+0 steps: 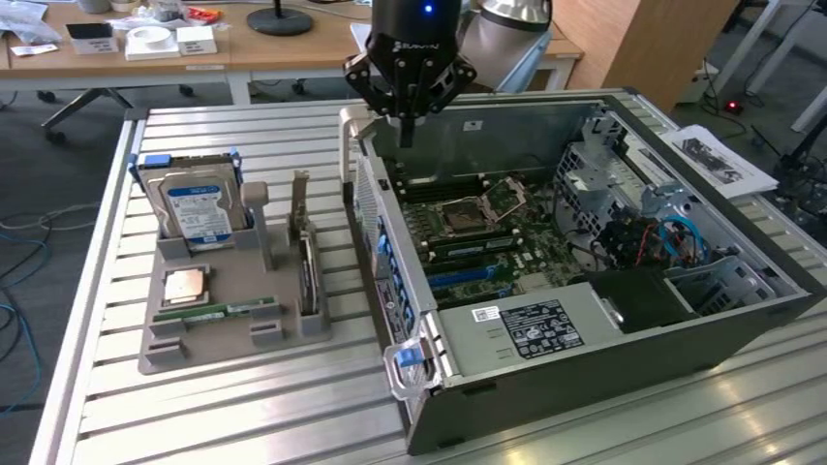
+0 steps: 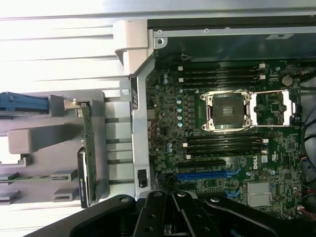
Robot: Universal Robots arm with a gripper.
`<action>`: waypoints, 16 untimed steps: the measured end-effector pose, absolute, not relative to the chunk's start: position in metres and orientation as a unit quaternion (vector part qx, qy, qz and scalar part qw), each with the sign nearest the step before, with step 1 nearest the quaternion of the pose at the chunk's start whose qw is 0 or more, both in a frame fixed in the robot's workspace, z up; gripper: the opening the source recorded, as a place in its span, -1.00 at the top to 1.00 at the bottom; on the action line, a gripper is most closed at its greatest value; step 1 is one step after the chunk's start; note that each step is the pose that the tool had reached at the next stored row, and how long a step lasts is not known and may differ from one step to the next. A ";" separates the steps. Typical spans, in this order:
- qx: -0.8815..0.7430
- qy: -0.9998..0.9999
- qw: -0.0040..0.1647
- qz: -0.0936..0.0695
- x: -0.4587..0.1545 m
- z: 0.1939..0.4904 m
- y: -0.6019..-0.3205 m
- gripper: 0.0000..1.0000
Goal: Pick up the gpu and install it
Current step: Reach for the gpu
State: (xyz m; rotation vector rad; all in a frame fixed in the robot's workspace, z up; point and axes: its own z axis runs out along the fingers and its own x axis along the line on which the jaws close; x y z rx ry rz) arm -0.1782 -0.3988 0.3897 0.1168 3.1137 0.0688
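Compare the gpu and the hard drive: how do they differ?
The gpu is a thin card, edge-on in the exterior view; the hard drive is thicker and shows its blue-labelled face. The gpu stands nearer the computer case, the hard drive farther. Both stand in the gray holder.

The motherboard (image 2: 168,123) bears white DELL lettering (image 2: 255,165) near the CPU socket (image 2: 228,109). White lettering on the gripper (image 1: 409,136) and print on the power supply label (image 1: 536,329) cannot be read.
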 end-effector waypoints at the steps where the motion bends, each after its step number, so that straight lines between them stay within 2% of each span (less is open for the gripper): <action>1: 0.037 0.999 0.013 0.022 -0.180 0.389 -0.399 0.79; 16: 0.037 0.999 0.012 0.022 -0.212 0.387 -0.399 0.79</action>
